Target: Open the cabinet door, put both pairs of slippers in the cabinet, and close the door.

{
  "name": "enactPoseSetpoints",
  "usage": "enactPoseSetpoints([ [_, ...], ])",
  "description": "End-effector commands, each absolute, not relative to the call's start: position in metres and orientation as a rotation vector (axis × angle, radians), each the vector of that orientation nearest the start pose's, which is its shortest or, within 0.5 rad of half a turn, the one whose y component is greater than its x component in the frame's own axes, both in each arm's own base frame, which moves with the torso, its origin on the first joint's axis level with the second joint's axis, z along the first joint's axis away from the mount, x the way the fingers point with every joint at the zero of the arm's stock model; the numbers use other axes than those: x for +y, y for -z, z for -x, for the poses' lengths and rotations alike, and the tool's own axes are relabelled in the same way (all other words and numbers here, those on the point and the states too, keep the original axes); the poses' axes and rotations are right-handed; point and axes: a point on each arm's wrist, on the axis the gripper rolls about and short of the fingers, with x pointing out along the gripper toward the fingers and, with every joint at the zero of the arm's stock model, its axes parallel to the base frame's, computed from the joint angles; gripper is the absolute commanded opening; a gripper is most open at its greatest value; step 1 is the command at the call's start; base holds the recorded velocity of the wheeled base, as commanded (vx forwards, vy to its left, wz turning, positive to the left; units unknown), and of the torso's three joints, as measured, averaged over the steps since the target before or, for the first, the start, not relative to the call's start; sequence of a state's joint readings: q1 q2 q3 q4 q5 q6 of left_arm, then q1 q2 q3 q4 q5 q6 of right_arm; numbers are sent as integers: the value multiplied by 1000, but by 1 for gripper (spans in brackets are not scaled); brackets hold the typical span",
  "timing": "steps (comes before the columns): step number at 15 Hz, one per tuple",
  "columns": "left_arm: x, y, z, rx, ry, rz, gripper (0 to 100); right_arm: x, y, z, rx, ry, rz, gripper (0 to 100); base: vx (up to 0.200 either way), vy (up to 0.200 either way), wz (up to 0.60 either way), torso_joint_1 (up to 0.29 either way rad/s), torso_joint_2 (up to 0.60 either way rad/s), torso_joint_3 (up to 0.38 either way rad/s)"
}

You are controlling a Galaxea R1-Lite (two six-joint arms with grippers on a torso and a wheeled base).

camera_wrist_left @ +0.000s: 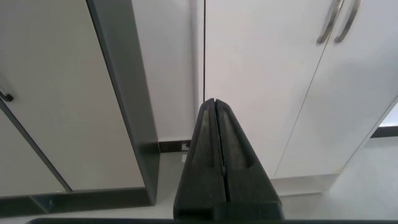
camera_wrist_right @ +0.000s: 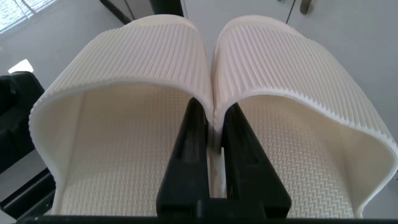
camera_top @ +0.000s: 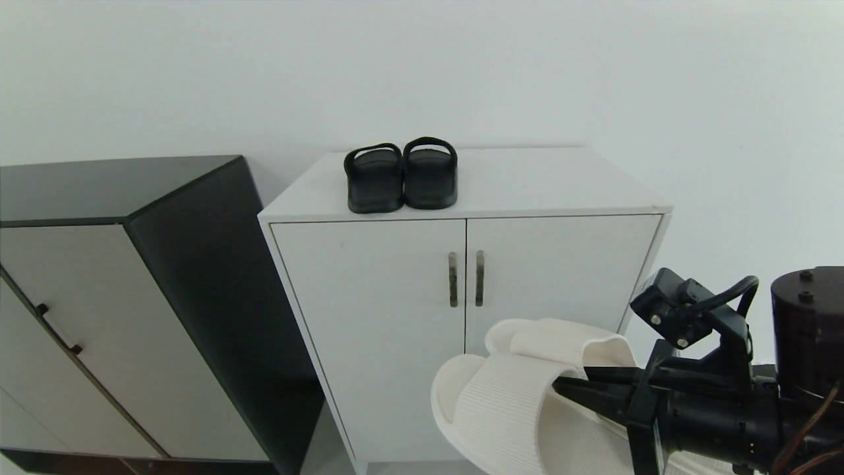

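Down at 5 o'clock in the head view, the right claw (camera_wrist_right: 211, 121) has the white slippers (camera_top: 514, 396) pinched together. Its fingers are nearly closed on the two inner side walls where they meet, so the pair hangs as one bundle, toes pointing toward the white cabinet (camera_top: 369, 343). The black slippers (camera_top: 401, 175) sit side by side on the cabinet top at about 12 o'clock, near the front edge, untouched.

Thing is, both doors look fully shut, with the left handle (camera_top: 453, 279) and right handle (camera_top: 479, 278) just beside each other at the centre seam. So I'd say the step in hand is opening the door, with one pair held ready and waiting.

The left claw (camera_wrist_left: 214, 106) is pressed closed with nothing in it, aimed low at the seam between the white cabinet and the dark cabinet (camera_top: 198, 264) at 9 o'clock.

My guess for the next move: the left claw has to open, come up toward 1 o'clock to a handle, close around it and pull. The loaded right arm probably needs to stay clear of the door's swing.
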State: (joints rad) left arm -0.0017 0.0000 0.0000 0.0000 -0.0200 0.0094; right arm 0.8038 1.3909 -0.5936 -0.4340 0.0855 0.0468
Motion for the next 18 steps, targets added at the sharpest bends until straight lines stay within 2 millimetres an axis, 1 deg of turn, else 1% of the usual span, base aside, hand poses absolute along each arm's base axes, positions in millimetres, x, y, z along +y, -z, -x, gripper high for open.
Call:
enactPoseSetpoints([
  [1, 0, -75, 23, 0, 21, -9, 0, 158, -185, -148, 377, -873, 90, 0, 0, 0, 0, -163, 491, 325],
  [9, 0, -75, 23, 0, 21, -9, 0, 156, -181, -147, 390, -872, 95, 0, 0, 0, 0, -121, 463, 339],
  [13, 0, -75, 23, 0, 21, -9, 0, 156, -180, -147, 393, -869, 97, 0, 0, 0, 0, -45, 443, 386],
  [15, -1, -76, 23, 1, 26, -6, 0, 156, -180, -147, 394, -867, 98, 0, 0, 0, 0, -10, 263, 246],
  [16, -1, -76, 23, 1, 26, -14, 100, 156, -179, -147, 395, -867, 98, 0, 0, 0, 0, 2, 110, 110],
  [17, -1, -75, 23, 2, 29, -77, 100, 157, -179, -148, 397, -867, 99, 0, 0, 0, 0, 2, 61, 51],
  [18, -1, -76, 23, 0, 29, -81, 100, 156, -179, -147, 397, -867, 99, 0, 0, 0, 0, 0, 0, 0],
])
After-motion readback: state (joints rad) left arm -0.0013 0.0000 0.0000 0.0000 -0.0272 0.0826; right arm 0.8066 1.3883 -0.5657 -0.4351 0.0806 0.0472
